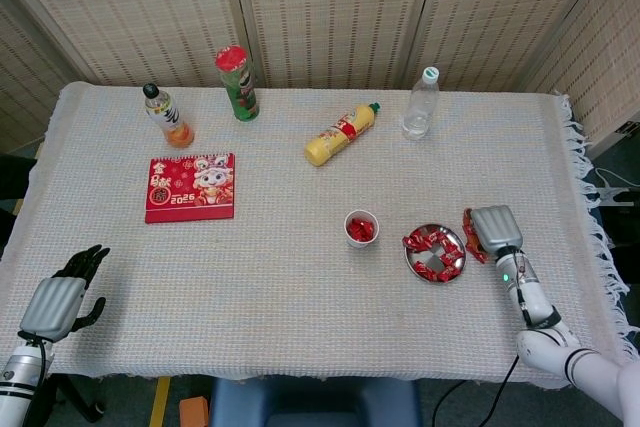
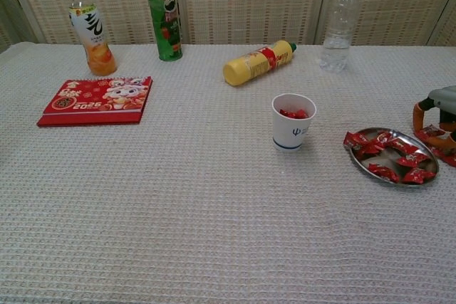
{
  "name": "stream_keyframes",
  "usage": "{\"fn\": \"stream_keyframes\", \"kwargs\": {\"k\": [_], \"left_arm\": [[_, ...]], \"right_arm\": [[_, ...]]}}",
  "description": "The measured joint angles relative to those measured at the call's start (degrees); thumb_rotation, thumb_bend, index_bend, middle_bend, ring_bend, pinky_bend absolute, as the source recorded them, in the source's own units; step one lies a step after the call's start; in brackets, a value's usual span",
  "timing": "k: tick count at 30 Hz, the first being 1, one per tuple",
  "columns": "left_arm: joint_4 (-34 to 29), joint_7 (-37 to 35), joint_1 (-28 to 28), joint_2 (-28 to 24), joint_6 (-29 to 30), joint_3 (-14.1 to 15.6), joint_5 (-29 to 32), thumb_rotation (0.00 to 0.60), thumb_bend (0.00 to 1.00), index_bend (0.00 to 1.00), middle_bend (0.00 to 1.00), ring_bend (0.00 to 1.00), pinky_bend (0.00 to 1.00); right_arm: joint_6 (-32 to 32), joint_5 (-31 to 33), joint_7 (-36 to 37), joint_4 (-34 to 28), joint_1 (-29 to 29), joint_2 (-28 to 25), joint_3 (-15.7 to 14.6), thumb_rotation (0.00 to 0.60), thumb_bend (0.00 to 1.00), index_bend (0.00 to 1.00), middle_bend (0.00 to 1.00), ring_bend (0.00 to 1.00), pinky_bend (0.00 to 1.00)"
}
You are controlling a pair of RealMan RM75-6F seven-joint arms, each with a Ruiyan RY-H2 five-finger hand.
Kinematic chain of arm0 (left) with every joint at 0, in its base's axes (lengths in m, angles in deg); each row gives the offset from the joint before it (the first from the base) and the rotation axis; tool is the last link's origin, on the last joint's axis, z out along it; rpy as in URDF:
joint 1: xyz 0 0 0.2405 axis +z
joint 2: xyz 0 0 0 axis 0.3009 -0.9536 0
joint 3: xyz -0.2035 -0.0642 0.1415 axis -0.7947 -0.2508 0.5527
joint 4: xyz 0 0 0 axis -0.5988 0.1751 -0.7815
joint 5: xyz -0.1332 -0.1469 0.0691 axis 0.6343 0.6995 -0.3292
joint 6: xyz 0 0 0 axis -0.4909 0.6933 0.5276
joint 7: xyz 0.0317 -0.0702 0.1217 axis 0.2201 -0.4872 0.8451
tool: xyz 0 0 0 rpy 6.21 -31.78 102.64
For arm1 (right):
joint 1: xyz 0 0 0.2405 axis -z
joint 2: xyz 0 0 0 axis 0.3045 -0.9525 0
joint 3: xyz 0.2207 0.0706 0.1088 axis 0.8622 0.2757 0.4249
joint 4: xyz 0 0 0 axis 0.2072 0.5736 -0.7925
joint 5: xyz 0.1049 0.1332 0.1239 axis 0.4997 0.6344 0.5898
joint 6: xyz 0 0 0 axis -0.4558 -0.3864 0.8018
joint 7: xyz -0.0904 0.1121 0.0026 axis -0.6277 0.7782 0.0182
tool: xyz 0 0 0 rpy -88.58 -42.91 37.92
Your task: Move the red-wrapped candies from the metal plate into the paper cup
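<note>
Plainly, the task is part done. The paper cup (image 2: pixel 293 122), a white tapered cup with a small blue mark and band, already holds a few red-wrapped candies. The larger share remains on the metal plate (image 1: pixel 422 267): a shallow, round, shiny dish with bare metal showing at its centre and glossy, crinkled candies (image 2: pixel 390 156) heaped around its rim, some overhanging at 9 o'clock. The plate sits at 3 o'clock from the cup, near but apart.

The right hand (image 1: pixel 494 229) rests at 3 o'clock of the plate, just beside its rim. Its orange fingertips (image 2: pixel 419 114) are curled down over red wrappers lying there; whether it grips one cannot be told. The left hand (image 1: pixel 62 297) hovers above the near left table corner, dark fingers spread, holding nothing.

The table (image 1: pixel 300 297) carries a pale, coarse waffle-weave cloth, fringed on the right. Several transfers appear to remain.
</note>
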Motion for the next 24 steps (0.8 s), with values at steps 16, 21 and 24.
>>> {"fn": "stream_keyframes", "kwargs": {"k": [16, 21, 24], "left_arm": [[0.03, 0.39, -0.01, 0.15, -0.05, 0.02, 0.14, 0.6, 0.44, 0.0, 0.0, 0.07, 0.36], [0.04, 0.68, -0.14, 0.28, -0.33, 0.05, 0.25, 0.6, 0.44, 0.0, 0.0, 0.07, 0.36], [0.04, 0.86, -0.19, 0.35, -0.47, 0.06, 0.37, 0.6, 0.44, 0.0, 0.0, 0.07, 0.36]], "right_arm": [[0.53, 2.33, -2.6, 0.33, 0.65, -1.06, 0.5, 0.6, 0.31, 0.4, 1.0, 0.97, 1.0], [0.85, 2.61, -2.6, 0.98, 0.75, -0.89, 0.59, 0.6, 0.31, 0.41, 1.0, 0.97, 1.0], [0.83, 2.22, -2.17, 1.55, 0.69, -0.39, 0.57, 0.6, 0.31, 0.43, 1.0, 0.97, 1.0]]}}
